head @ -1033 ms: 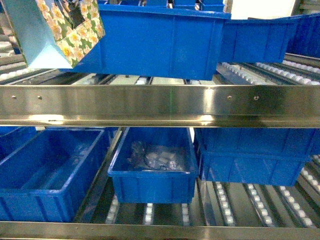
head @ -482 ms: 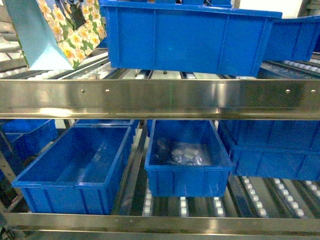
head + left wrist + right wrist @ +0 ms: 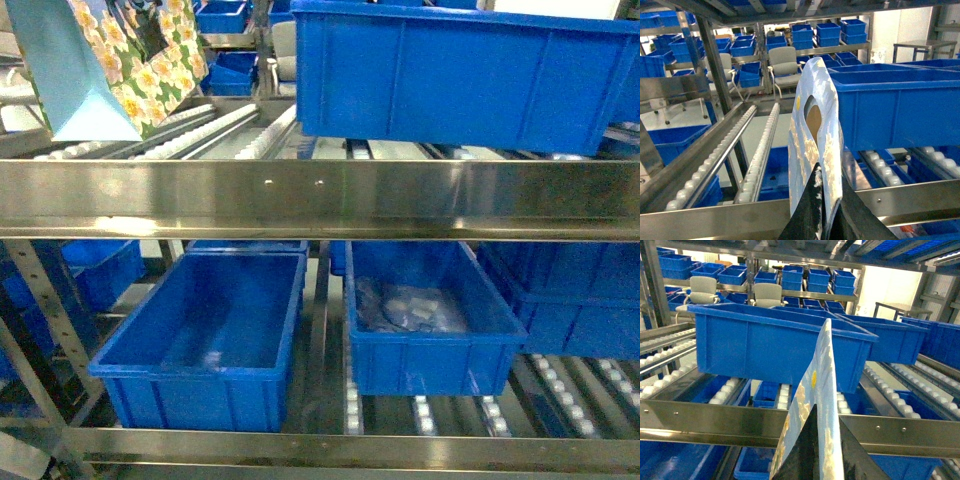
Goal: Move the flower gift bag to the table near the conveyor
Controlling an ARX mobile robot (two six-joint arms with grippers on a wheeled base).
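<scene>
The flower gift bag [image 3: 110, 65], pale blue with yellow-white blooms, hangs at the top left of the head view, above the conveyor [image 3: 320, 200], a steel rack with white roller lanes [image 3: 760, 150]. In the left wrist view the bag [image 3: 815, 135] stands edge-on, and my left gripper [image 3: 829, 182] is shut on its lower edge. My right gripper [image 3: 827, 412] is likewise shut on a thin floral bag [image 3: 820, 365] seen edge-on. Dark gripper parts show at the bag in the head view. The table is out of view.
A large blue bin [image 3: 460, 70] sits on the upper roller lane at right. Below the steel rail are an empty blue bin [image 3: 200, 340] and one holding plastic packets [image 3: 430, 320]. Shelves of blue bins and two chairs [image 3: 785, 65] stand behind.
The rack and its bins have slid to the right in the head view and look a little farther off. The bag keeps its place at the top left.
</scene>
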